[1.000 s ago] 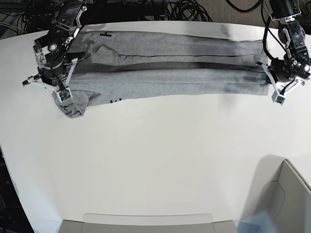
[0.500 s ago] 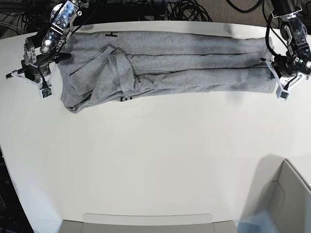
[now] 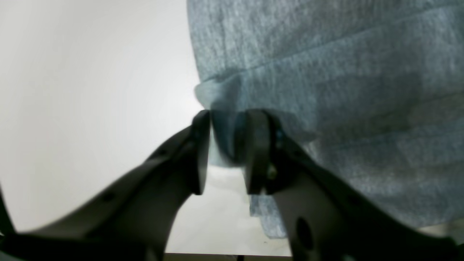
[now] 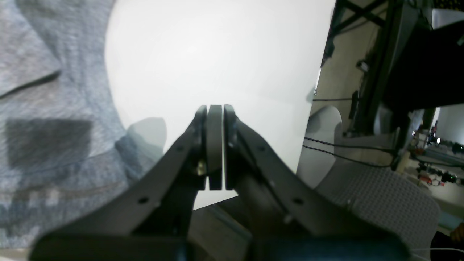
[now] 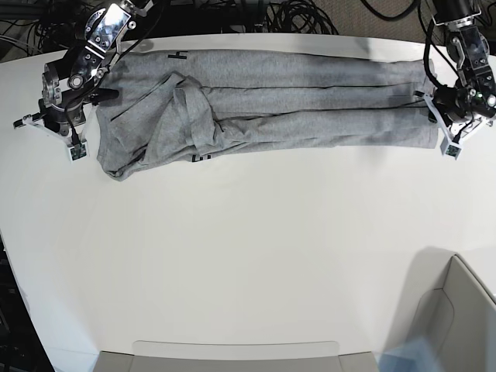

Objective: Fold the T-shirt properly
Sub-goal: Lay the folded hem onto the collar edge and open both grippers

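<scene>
The heather-grey T-shirt lies folded into a long band across the far side of the white table. Its left end is rumpled, with a bit of black lettering showing. My left gripper is at the band's right end. In the left wrist view its jaws stand slightly apart with a fold of the grey cloth loose between them. My right gripper is just off the shirt's left end. In the right wrist view it is shut and empty over bare table, with the shirt to its left.
A grey open box stands at the front right corner. A flat grey tray sits at the front edge. Black cables lie behind the table. The table's edge and a chair are close to the right gripper.
A second ago my right gripper held the shirt's left end. It let go, moved left off the cloth and shut empty. The left end dropped into a rumpled heap. The left gripper rose slightly.
</scene>
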Robot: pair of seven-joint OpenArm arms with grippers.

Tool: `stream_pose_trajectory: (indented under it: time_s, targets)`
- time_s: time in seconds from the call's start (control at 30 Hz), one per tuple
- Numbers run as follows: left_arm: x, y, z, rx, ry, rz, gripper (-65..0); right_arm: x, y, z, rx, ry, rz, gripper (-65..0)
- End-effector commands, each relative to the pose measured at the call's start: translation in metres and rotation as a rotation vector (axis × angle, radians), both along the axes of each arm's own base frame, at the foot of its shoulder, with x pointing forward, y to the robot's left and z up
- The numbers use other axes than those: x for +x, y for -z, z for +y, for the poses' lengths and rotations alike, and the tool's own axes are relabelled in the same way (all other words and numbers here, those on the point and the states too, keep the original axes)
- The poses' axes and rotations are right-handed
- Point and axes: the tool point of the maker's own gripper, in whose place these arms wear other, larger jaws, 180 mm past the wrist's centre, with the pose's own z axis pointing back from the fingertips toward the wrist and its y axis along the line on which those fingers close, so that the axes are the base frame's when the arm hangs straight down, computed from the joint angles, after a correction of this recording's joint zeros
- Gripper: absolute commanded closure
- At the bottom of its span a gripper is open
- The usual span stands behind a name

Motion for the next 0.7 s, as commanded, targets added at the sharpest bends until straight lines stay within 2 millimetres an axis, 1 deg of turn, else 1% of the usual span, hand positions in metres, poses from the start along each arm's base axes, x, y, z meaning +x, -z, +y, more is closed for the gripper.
stream_pose_trajectory:
  time_s: [0.0, 0.07, 0.1, 0.27, 0.33, 0.4, 0.53, 0.67]
  targets:
    - [0.006, -0.014, -0.001, 0.02, 0.018, -0.045, -22.6, 0.005, -0.007, 0.0, -0.012, -0.016, -0.019, -2.7]
    - [0.006, -0.022, -0.009, 0.033, 0.043, -0.067, -23.4, 0.005, -0.007, 0.0, -0.012, -0.016, -0.019, -4.6]
    - [0.006, -0.022, -0.013, 0.028, 0.047, -0.074, -23.5, 0.004, -0.007, 0.0, -0.01, -0.016, -0.019, -5.1]
    - [0.0, -0.019, -0.014, 0.034, 0.032, -0.033, -23.8, 0.005, -0.007, 0.0, -0.009, -0.018, -0.017, -6.2]
    - [-0.001, -0.016, -0.018, 0.021, 0.028, -0.03, -25.9, 0.005, -0.007, 0.0, -0.009, -0.018, -0.017, -6.6]
    - [-0.002, -0.016, -0.02, 0.012, 0.017, -0.036, -29.5, 0.005, -0.006, 0.0, -0.008, -0.018, -0.016, -7.5]
    - [-0.011, -0.02, -0.004, -0.001, -0.088, -0.07, -36.3, 0.005, -0.006, 0.001, -0.007, -0.018, -0.017, -7.7]
    - [-0.013, -0.023, 0.001, 0.0, -0.112, -0.08, -37.4, 0.005, -0.006, 0.001, -0.005, -0.021, -0.018, -7.7]
